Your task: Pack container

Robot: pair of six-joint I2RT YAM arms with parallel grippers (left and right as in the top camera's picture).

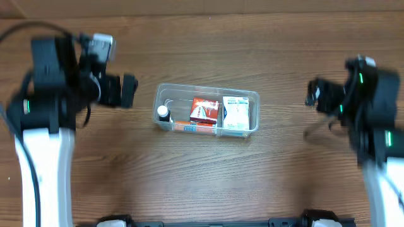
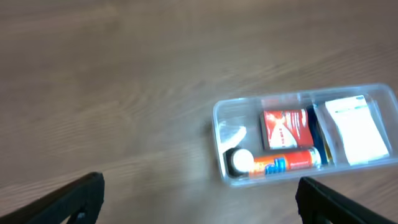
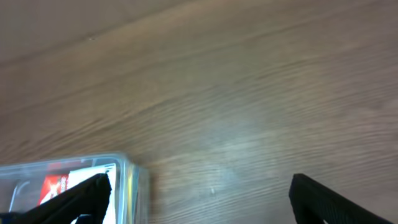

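Note:
The clear plastic container [image 1: 252, 96] sits in the middle of the wooden table. It holds a red box [image 1: 204, 110], a white box [image 1: 235, 113], an orange tube [image 1: 193, 127] and a small white-capped bottle [image 1: 163, 113]. The container also shows in the left wrist view [image 2: 219, 118] and at the lower left of the right wrist view [image 3: 124, 163]. My left gripper [image 1: 128, 91] is open and empty, left of the container. My right gripper [image 1: 311, 92] is open and empty, right of the container. Both hover apart from it.
Bare wooden tabletop [image 1: 202, 183] lies all around the container. The arm bases stand at the table's front edge, left [image 1: 38, 176] and right [image 1: 385, 189].

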